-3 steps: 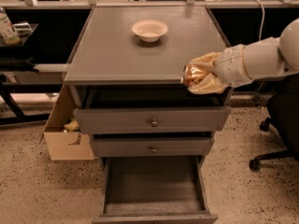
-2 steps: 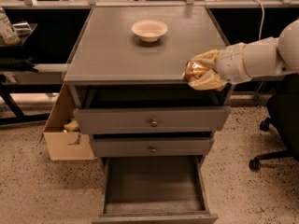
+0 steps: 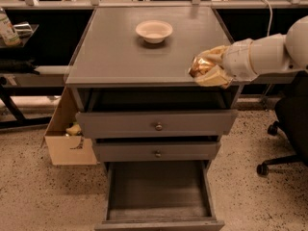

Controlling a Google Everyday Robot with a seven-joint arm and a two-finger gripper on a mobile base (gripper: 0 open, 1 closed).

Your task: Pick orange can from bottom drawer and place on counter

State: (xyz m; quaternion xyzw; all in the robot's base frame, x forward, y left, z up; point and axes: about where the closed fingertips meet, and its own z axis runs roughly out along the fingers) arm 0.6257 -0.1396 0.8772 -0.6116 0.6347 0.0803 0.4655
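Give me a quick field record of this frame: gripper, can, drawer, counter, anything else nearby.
gripper: at the front right edge of the counter, closed around the orange can
orange can: held in the gripper; cannot tell whether it touches the counter
bottom drawer: pulled open, nothing visible inside
white bowl: on the counter, rear centre, apart from the gripper
cardboard box: on the floor, left of the cabinet

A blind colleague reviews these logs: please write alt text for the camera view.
The gripper holds the orange can between its fingers at the front edge of the counter, toward the picture's right. A white bowl sits near the counter's back, and the bottom drawer stands pulled open below.
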